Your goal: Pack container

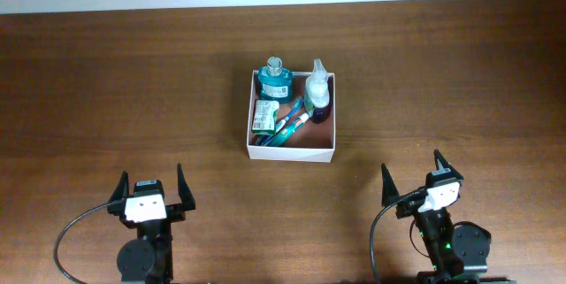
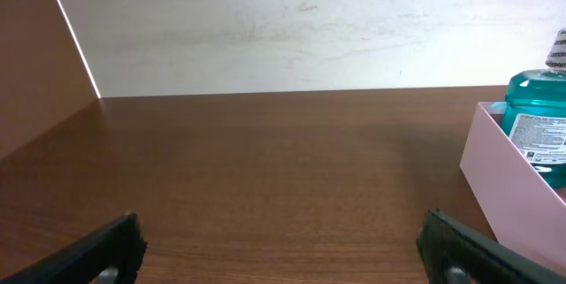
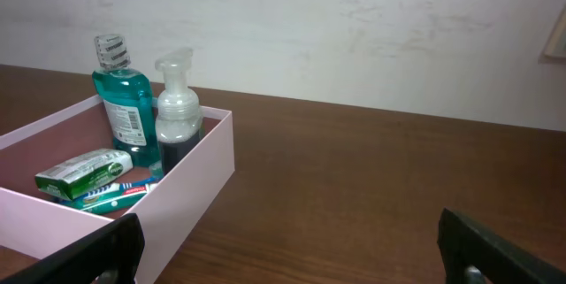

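On the near left of the surface (image 1: 106, 80), the left hand (image 1: 152, 178) is raised with its jaws spread wide and nothing between them. In its wrist view only bare wood lies ahead of the two fingers, and a corner of the box shows at the far right edge.

The container (image 1: 290, 153) stands at the middle of the surface, slightly toward the far side and well apart from both hands. Going across its inside from the left, a green-and-white packet (image 1: 264, 116) lies flat against the left wall. Behind it, in the far left corner, a teal mouthwash bottle (image 1: 275, 79) stands upright. Just right of the packet a toothbrush and a toothpaste tube lie slanted on the reddish-brown floor, close together. In the far right corner a pump bottle (image 1: 318, 89) with dark liquid stands upright, just beside the mouthwash. The near right part of the floor is bare.

On the near right, the right hand (image 1: 411, 167) is likewise wide open and carries nothing. Its wrist view looks over the container's near wall at the items inside.

Judging by this, the packing looks finished or very nearly so. Every toiletry in view is inside the walls, none shows outside the box in any of the three views, and neither hand is reaching for anything. If anything is left, it would be an item outside the camera views, or closing the box, though no lid is visible.
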